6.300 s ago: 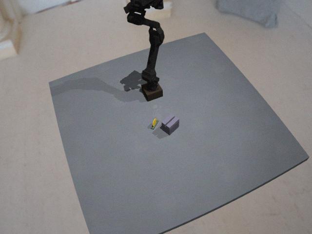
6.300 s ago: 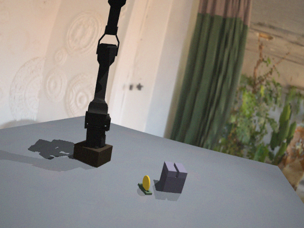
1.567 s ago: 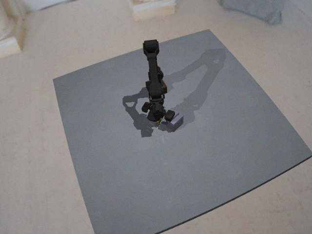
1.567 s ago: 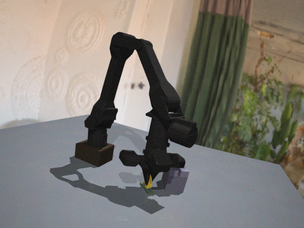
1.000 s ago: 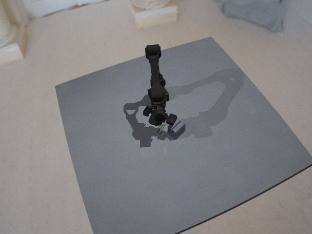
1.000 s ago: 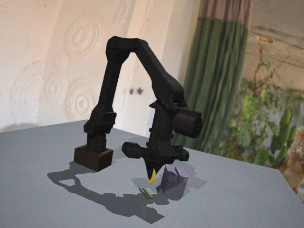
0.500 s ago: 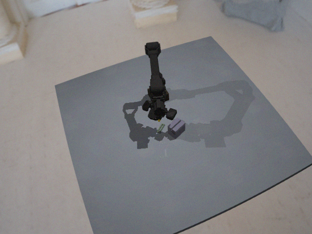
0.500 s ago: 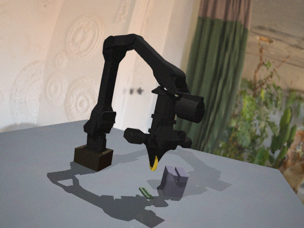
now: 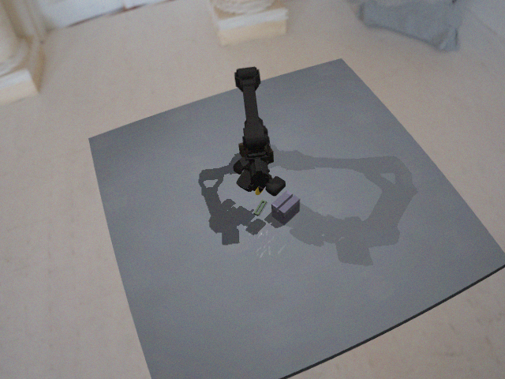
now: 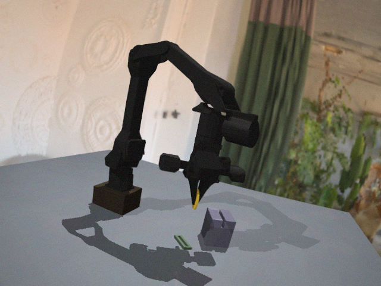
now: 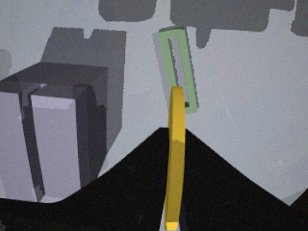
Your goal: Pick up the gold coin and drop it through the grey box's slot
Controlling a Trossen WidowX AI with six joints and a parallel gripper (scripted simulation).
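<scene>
The gold coin (image 9: 257, 191) (image 10: 196, 200) (image 11: 177, 125) is held on edge between the fingers, its lower part sticking out below the tips. My gripper (image 10: 195, 201) (image 11: 172, 139) is shut on it, well above the table and higher than the box lid. The green holder (image 9: 256, 212) (image 10: 176, 236) (image 11: 192, 87) lies empty on the table below. The grey-purple box (image 9: 286, 212) (image 10: 216, 235) (image 11: 55, 125) stands beside the holder, to its left in the wrist view. The slot shows as a dark line across its lid. The coin is to the side of the box, not over the slot.
The arm's brown base block (image 10: 116, 199) stands on the grey table (image 9: 196, 305) (image 10: 40, 246). Two arm shadows fall across the table, over and around the holder and box. The table's edges show in the top and exterior views.
</scene>
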